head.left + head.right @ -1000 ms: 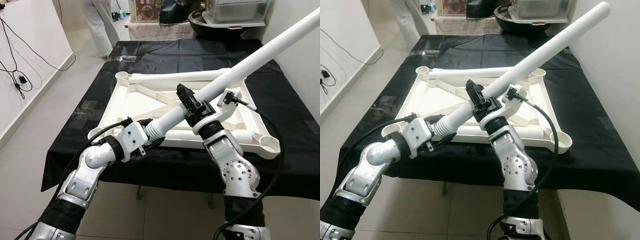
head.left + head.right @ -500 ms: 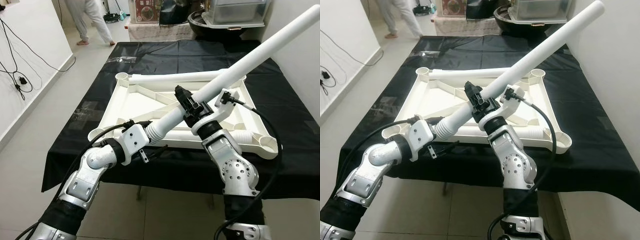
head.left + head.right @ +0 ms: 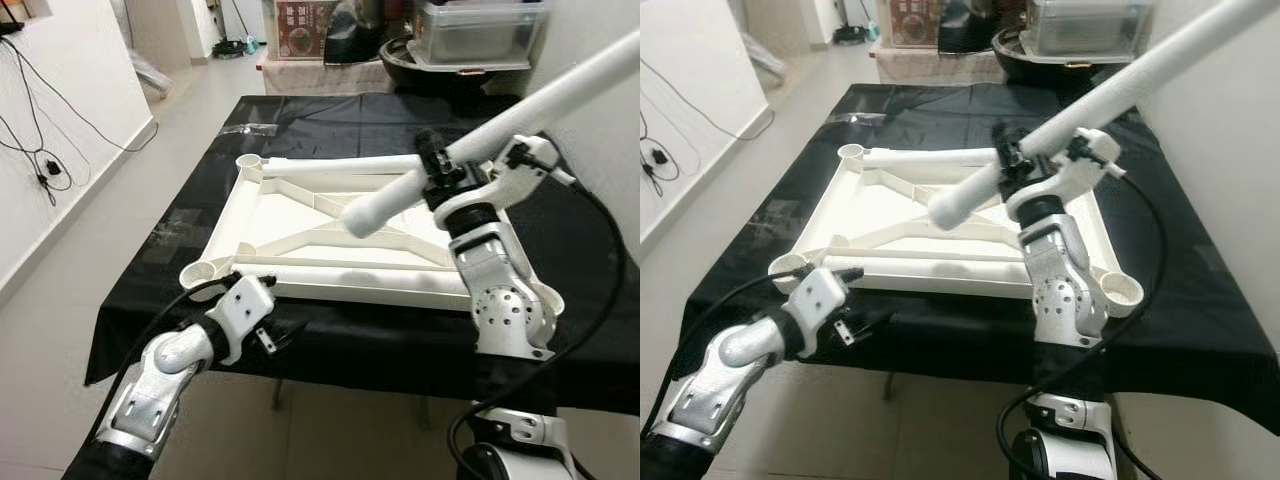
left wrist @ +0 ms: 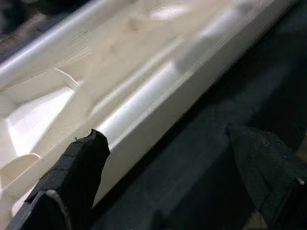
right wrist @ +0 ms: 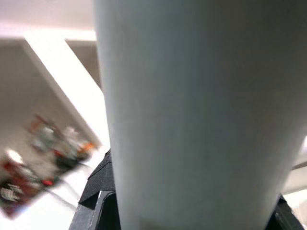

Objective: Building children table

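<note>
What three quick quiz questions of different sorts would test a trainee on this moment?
1. True or false: the right tool is shut on the white leg.
2. Multiple choice: the left tool is A) gripping the leg, B) open above the black cloth beside the tabletop's near edge, C) inside a corner socket.
3. Fill in: the tabletop lies ribbed side ___ on the cloth.

Key: 1 true; 2 B; 3 up.
</note>
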Available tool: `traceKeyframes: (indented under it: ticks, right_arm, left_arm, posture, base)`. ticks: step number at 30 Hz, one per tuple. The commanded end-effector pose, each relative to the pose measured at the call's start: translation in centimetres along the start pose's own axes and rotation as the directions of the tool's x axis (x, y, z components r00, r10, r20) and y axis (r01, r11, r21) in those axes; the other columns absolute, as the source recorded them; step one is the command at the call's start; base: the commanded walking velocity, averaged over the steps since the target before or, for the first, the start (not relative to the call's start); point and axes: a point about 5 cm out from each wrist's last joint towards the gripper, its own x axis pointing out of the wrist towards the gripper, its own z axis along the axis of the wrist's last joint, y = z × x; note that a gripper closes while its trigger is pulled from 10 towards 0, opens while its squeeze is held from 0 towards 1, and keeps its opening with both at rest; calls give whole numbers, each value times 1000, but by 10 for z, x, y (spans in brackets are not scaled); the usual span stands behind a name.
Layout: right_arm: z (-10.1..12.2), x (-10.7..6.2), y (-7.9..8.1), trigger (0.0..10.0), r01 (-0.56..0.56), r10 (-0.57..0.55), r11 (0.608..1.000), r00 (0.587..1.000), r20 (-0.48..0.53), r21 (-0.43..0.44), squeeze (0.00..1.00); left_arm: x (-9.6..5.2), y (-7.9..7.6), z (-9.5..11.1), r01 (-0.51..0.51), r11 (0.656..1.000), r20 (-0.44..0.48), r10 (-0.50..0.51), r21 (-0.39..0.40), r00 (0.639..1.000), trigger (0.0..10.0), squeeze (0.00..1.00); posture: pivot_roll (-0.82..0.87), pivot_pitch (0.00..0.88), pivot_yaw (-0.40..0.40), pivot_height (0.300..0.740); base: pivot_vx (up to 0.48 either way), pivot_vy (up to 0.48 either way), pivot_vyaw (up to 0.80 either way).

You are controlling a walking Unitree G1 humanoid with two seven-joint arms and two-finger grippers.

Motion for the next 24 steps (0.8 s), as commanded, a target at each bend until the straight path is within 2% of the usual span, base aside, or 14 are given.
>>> traceKeyframes:
  ticks: [1, 2, 3, 4, 5, 7, 10, 11, 12, 13, 15, 19, 20, 24]
  right_arm:
    - [-2, -3, 4, 10000, -10, 10, 995, 1000, -2, -96, 0]
    - [-4, -8, 7, 10000, -27, 25, 982, 1000, -10, -187, 0]
    - [-4, -8, 7, 10000, -27, 25, 982, 1000, -10, -187, 0]
    - [-7, -15, 12, 10000, -55, 50, 949, 998, -24, -310, 0]
    - [-7, -15, 12, 10000, -55, 50, 949, 998, -24, -310, 0]
    - [-17, -28, 17, 10000, -101, 84, 883, 995, -58, -458, 0]
    - [-21, -34, 18, 10000, -120, 96, 863, 993, -73, -491, 0]
    - [-26, -40, 16, 10000, -117, 85, 853, 993, -84, -509, 0]
    - [-26, -40, 16, 10000, -117, 85, 853, 993, -84, -509, 0]
    - [-31, -47, 12, 10000, -107, 69, 847, 993, -93, -520, 0]
    - [-31, -47, 12, 10000, -107, 69, 847, 993, -93, -520, 0]
    - [-39, -59, 4, 10000, -79, 24, 847, 994, -111, -526, 0]
    - [-45, -65, 4, 10000, -71, 5, 846, 992, -125, -529, 0]
    - [-48, -67, 6, 10000, -73, 3, 847, 991, -134, -526, 0]
  left_arm:
    - [-4, -2, 2, -51, 998, 13, 51, -25, 999, 10000, 0]
    - [-4, -4, 6, -109, 992, 38, 111, -61, 993, 10000, 0]
    - [-4, -4, 6, -109, 992, 38, 111, -61, 993, 10000, 0]
    - [-5, -7, 9, -161, 984, 58, 165, -76, 985, 10000, 0]
    - [-5, -7, 9, -161, 984, 58, 165, -76, 985, 10000, 0]
    - [-6, -12, 14, -255, 960, 81, 265, -113, 961, 10000, 0]
    - [-6, -14, 15, -284, 950, 86, 296, -130, 951, 10000, 0]
    - [-7, -16, 16, -320, 934, 81, 336, -162, 938, 10000, 0]
    - [-7, -16, 16, -320, 934, 81, 336, -162, 938, 10000, 0]
    - [-7, -23, 17, -322, 934, 84, 337, -156, 938, 10000, 0]
    - [-7, -23, 17, -322, 934, 84, 337, -156, 938, 10000, 0]
    - [-7, -35, 18, -330, 931, 75, 344, -153, 936, 10000, 0]
    - [-7, -46, 17, -338, 922, 53, 353, -187, 934, 10000, 0]
    - [-7, -52, 18, -346, 914, 44, 362, -211, 931, 10000, 0]
  posture:
    - [72, 52, 4, 740]
    - [67, 49, 1, 740]
    - [67, 49, 1, 740]
    - [65, 46, -3, 740]
    - [65, 46, -3, 740]
    - [55, 43, -10, 740]
    - [55, 43, -10, 740]
    - [53, 43, -12, 740]
    - [53, 43, -12, 740]
    - [48, 41, -20, 740]
    - [48, 41, -20, 740]
    - [41, 36, -27, 740]
    - [34, 32, -26, 740]
    - [34, 27, -29, 740]
  base:
    - [0, 0, 0]
    - [0, 0, 0]
    - [0, 0, 0]
    - [0, 0, 0]
    - [0, 0, 0]
    - [0, 0, 0]
    - [0, 0, 0]
    - [0, 0, 0]
    - [0, 0, 0]
    - [0, 0, 0]
    - [0, 0, 0]
    - [0, 0, 675]
    - [0, 0, 788]
    - [0, 0, 591]
